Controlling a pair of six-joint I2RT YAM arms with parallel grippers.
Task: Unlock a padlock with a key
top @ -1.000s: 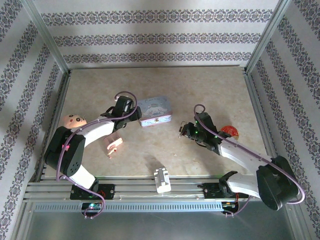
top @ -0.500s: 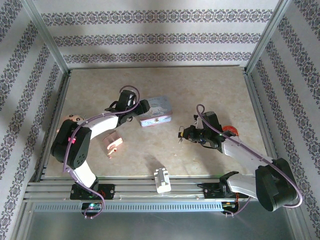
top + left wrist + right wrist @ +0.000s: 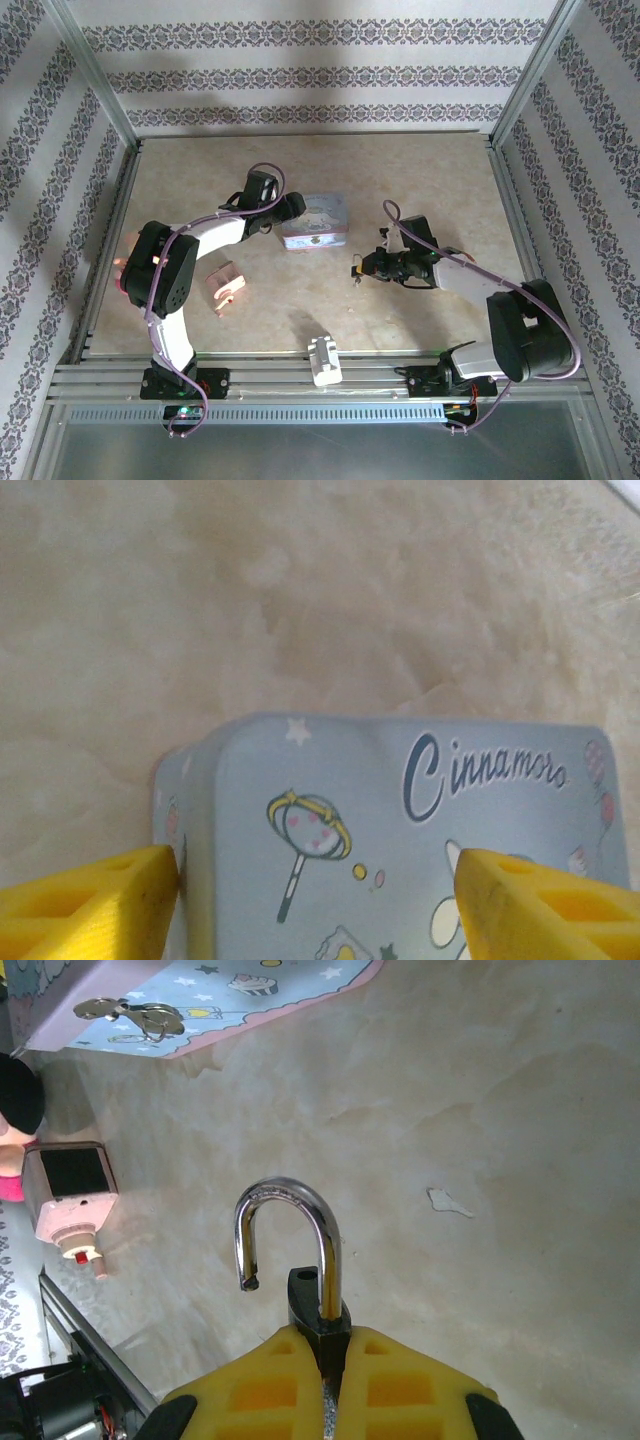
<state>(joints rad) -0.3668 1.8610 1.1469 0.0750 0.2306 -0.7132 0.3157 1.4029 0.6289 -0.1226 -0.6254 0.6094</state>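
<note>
My right gripper point(image 3: 333, 1350) is shut on the small black padlock point(image 3: 306, 1292). Its silver shackle point(image 3: 285, 1195) stands swung open above the fingers. From above, that gripper point(image 3: 366, 265) holds the padlock point(image 3: 356, 269) low over the table, right of the lilac tin point(image 3: 316, 221). The tin's own metal clasp is on its front at the upper left of the right wrist view. My left gripper point(image 3: 315, 910) is open over the tin's lid point(image 3: 400, 820), one yellow finger point(image 3: 90, 905) beside its left edge. From above it point(image 3: 291, 208) sits at the tin's left end.
A pink clip-like object point(image 3: 225, 284) lies left of centre, also seen as a pink and white block point(image 3: 70, 1195). A white blocky piece point(image 3: 324, 358) sits on the front rail. Metal frame rails point(image 3: 510, 215) bound the table's sides.
My left gripper has reached right and forward to the tin's left end. My right gripper has carried the padlock slightly left.
</note>
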